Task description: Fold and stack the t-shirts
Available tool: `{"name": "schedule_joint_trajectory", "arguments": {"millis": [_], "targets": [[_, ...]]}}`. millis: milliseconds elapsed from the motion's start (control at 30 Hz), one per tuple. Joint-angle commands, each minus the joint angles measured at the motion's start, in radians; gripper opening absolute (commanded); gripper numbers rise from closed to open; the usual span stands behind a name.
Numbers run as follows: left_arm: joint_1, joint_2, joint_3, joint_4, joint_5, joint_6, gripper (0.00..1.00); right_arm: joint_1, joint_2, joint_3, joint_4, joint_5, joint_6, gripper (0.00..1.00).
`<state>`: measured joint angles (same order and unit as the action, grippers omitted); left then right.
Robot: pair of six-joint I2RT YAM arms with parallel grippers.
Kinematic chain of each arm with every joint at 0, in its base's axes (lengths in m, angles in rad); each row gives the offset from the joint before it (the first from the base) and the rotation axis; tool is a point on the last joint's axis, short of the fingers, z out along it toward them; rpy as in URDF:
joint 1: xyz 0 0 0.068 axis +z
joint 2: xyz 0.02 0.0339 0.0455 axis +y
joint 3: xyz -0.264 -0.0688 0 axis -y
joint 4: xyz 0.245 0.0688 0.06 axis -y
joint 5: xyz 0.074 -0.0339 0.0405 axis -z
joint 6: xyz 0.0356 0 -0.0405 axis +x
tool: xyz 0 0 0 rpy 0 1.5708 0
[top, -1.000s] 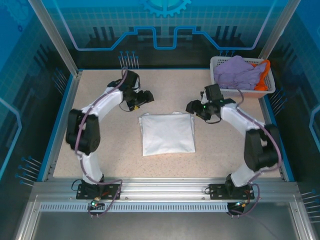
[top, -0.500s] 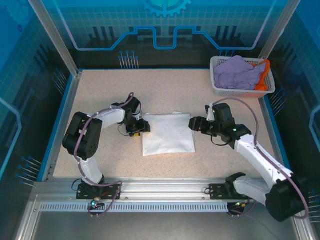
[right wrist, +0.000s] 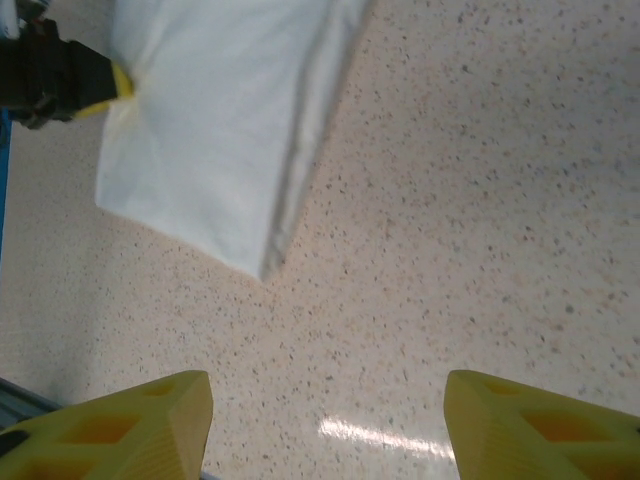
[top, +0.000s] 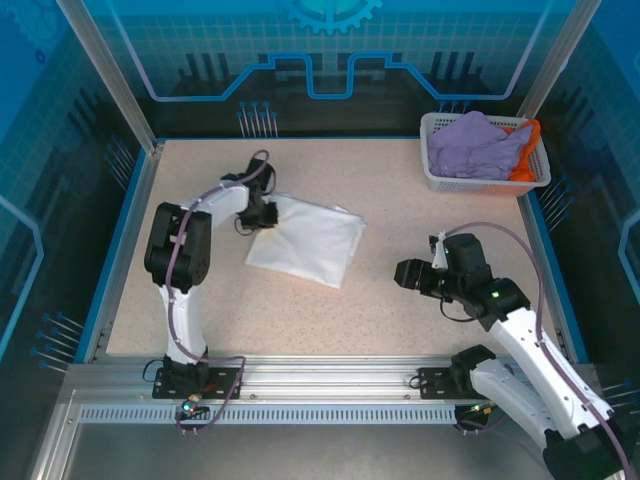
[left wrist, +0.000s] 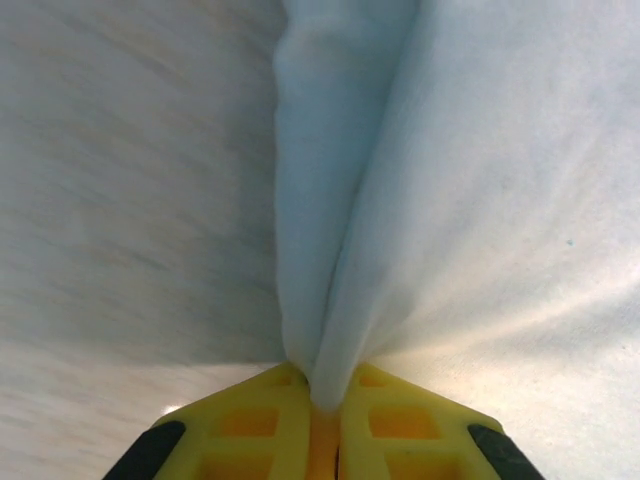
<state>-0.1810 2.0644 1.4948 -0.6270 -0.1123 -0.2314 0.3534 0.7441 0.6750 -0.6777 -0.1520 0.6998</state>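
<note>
A folded white t-shirt (top: 308,240) lies skewed on the speckled table, left of centre. My left gripper (top: 263,213) is shut on its left edge; in the left wrist view the yellow jaws of that gripper (left wrist: 325,388) pinch a ridge of the white cloth (left wrist: 480,200). My right gripper (top: 405,273) hovers open over bare table to the shirt's right, nothing between its fingers. In the right wrist view that gripper (right wrist: 325,410) is open, with the white shirt (right wrist: 210,130) ahead at upper left and the left gripper's yellow tip (right wrist: 120,85) on its edge. A lavender t-shirt (top: 475,145) and an orange one (top: 528,155) sit bunched in the basket.
The white lattice basket (top: 436,176) stands at the back right corner. Blue rails (top: 128,240) border the table on both sides, with an aluminium frame (top: 330,375) along the near edge. Bare tabletop lies between the shirt and the right gripper.
My left gripper has closed on the white shirt's left edge and dragged it left and back, turning it askew. The right arm drew back to the right and nearer, staying open.
</note>
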Motion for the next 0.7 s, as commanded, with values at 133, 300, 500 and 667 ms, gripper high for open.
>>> {"name": "schedule_joint_trajectory", "arguments": {"millis": [133, 300, 500, 667], "targets": [[0.168, 0.135, 0.225, -0.069, -0.277, 0.204, 0.18, 0.005, -0.033, 0.082, -0.24, 0.034, 0.032, 0.64], [0.239, 0.249, 0.401, -0.112, -0.449, 0.28, 0.23, 0.004, 0.002, 0.149, -0.303, 0.038, 0.032, 0.64], [0.285, 0.343, 0.724, -0.309, -0.543, 0.185, 0.8, 0.001, 0.046, 0.234, -0.36, 0.048, -0.008, 0.65], [0.251, 0.208, 0.757, -0.387, -0.283, 0.07, 0.92, -0.001, 0.082, 0.224, -0.315, 0.03, -0.005, 0.65]]}}
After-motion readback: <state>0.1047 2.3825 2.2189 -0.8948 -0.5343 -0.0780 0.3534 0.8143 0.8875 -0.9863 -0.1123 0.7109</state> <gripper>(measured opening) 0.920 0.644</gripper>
